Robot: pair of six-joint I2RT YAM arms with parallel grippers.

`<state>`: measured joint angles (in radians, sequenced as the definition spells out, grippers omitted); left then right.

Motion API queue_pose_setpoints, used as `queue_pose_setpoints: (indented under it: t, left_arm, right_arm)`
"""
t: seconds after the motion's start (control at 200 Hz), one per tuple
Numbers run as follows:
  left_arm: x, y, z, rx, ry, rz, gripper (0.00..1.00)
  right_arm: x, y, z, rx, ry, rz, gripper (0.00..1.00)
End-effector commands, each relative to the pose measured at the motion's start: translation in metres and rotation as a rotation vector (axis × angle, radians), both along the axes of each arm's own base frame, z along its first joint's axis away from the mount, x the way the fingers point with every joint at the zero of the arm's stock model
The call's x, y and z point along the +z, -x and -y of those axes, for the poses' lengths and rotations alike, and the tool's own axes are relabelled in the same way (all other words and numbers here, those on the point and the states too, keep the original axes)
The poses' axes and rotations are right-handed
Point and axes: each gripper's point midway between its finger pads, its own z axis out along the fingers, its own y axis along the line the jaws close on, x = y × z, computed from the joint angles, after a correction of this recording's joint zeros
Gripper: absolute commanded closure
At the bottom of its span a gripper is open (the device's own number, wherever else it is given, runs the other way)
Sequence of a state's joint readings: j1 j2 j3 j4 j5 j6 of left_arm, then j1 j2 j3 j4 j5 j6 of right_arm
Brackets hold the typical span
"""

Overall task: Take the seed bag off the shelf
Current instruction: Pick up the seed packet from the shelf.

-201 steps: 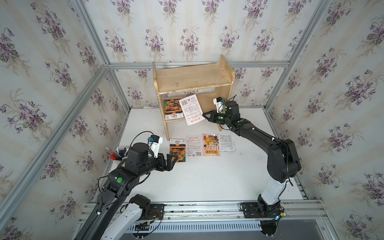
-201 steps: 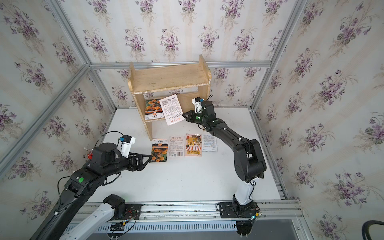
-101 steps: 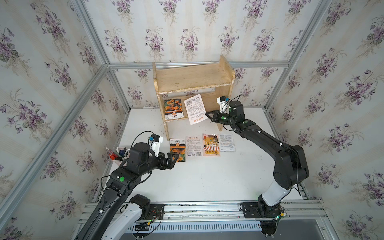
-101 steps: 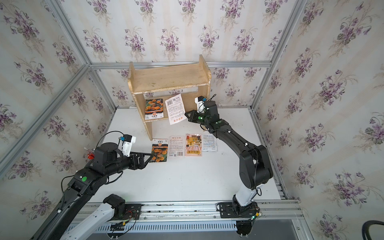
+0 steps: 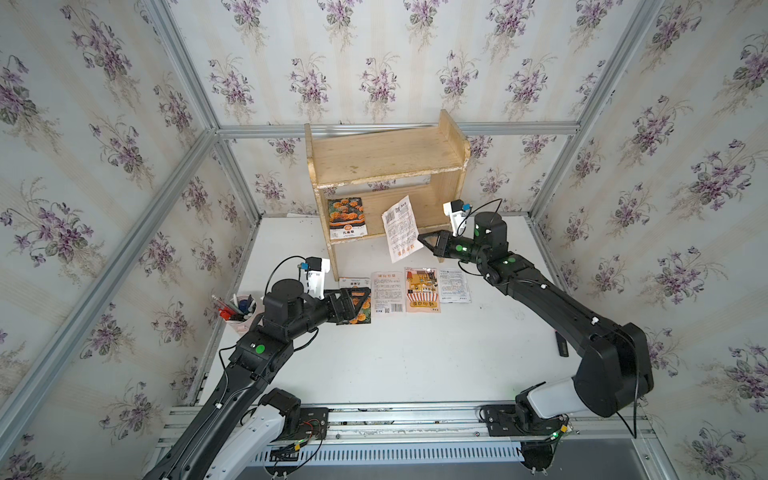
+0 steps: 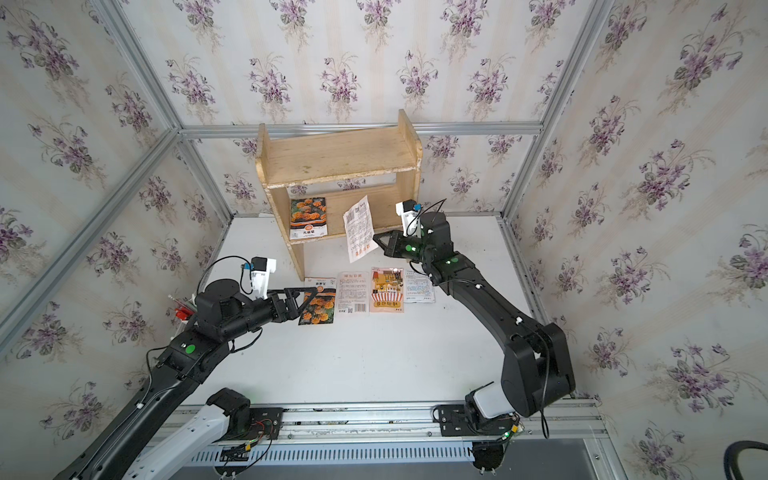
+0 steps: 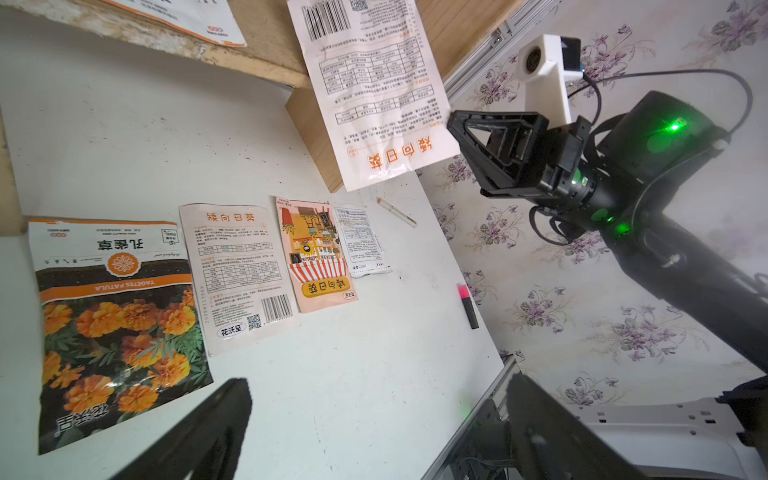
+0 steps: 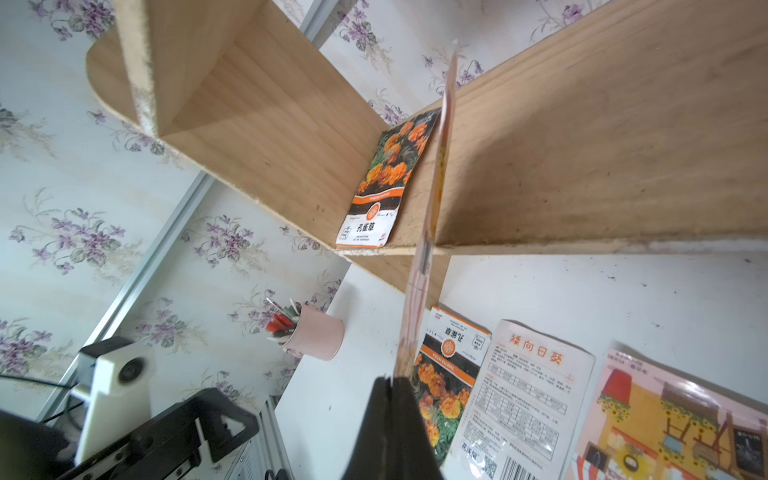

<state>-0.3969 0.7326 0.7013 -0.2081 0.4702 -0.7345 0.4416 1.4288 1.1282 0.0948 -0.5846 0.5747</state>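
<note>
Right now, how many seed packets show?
6: marigold packet on the shelf's lower tier; white packet in the right gripper; on the table, a marigold one, white one, pink one, small white one.

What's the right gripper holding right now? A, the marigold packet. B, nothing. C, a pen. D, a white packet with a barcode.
D: the right gripper is shut on the edge of the white packet, held in the air in front of the shelf; the marigold packet stands untouched on the lower tier.
</note>
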Motion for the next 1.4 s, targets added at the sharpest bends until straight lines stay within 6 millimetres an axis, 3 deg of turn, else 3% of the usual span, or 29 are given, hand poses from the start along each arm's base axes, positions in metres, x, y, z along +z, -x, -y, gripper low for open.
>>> queue_pose_setpoints:
  t: [0.0,0.31,0.35,0.51,0.644,0.734,0.814,0.919,1.159,1.189,1.244,1.394]
  left_arm:
    - [0.021,-0.010,0.008,-0.008,0.107,0.076,0.00]
    - [0.028,-0.024,0.026,-0.061,0.264,0.102,0.00]
    - [0.032,-0.024,0.027,-0.069,0.277,0.112,0.00]
    - [0.053,-0.016,0.034,-0.135,0.331,0.149,0.02]
    - [0.057,-0.014,0.038,-0.169,0.348,0.141,0.05]
    - [0.056,-0.013,0.039,-0.178,0.353,0.131,0.14]
    - [0.056,-0.010,0.040,-0.187,0.354,0.125,0.28]
    - [0.056,-0.006,0.040,-0.195,0.351,0.116,0.57]
    - [0.058,0.001,0.040,-0.215,0.314,0.117,0.92]
    - [0.059,0.003,0.040,-0.222,0.314,0.119,0.96]
    - [0.063,0.006,0.042,-0.251,0.314,0.127,1.00]
    - [0.071,0.020,0.047,-0.326,0.297,0.150,1.00]
  right_arm:
    - [0.019,0.023,-0.004,0.062,-0.040,0.043,1.00]
    - [0.044,0.085,-0.008,0.156,-0.079,0.079,1.00]
    - [0.046,0.103,-0.018,0.205,-0.086,0.080,1.00]
    - [0.051,0.131,-0.022,0.239,-0.122,0.082,1.00]
    - [0.057,0.147,-0.023,0.257,-0.157,0.089,1.00]
    - [0.057,0.151,-0.022,0.251,-0.161,0.091,1.00]
    - [0.055,0.152,-0.021,0.242,-0.154,0.091,1.00]
    - [0.052,0.153,-0.020,0.238,-0.150,0.085,1.00]
    - [0.050,0.156,-0.019,0.237,-0.152,0.087,1.00]
    - [0.051,0.156,-0.019,0.237,-0.150,0.090,1.00]
    - [0.052,0.158,-0.019,0.247,-0.149,0.099,0.89]
    - [0.055,0.160,-0.019,0.264,-0.114,0.124,0.74]
